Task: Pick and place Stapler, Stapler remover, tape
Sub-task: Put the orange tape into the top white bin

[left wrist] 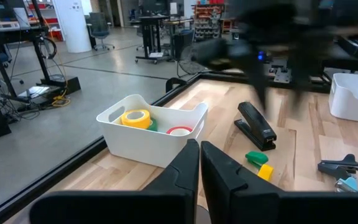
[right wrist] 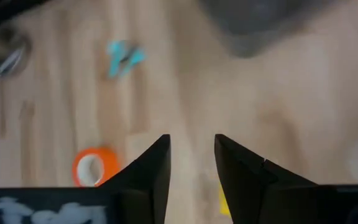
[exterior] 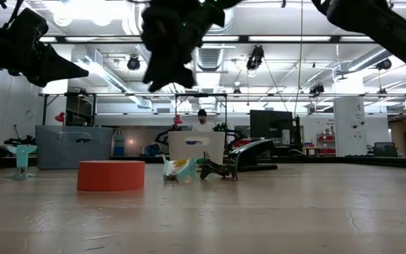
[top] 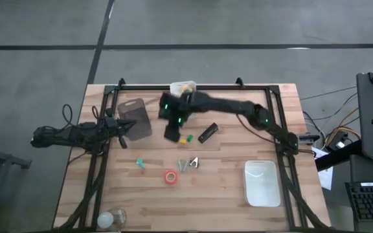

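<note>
Stapler [top: 208, 133] flat at mid-table, beside green-and-yellow piece [top: 186, 138]. Red tape [top: 170, 177] nearer front edge; yellow roll [left wrist: 135, 117] in white bin [left wrist: 143, 140]. Right gripper [right wrist: 191, 163] above, parted, empty. Left gripper [left wrist: 199, 163] at left edge, pinched closed, empty.

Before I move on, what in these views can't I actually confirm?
- White bin contents: high view, right arm covers it.
- Green roll in the bin: left wrist view, mostly behind the yellow tape.
- Right gripper: right wrist view blurred.
- Stapler: low view, partly behind staple remover.
</note>
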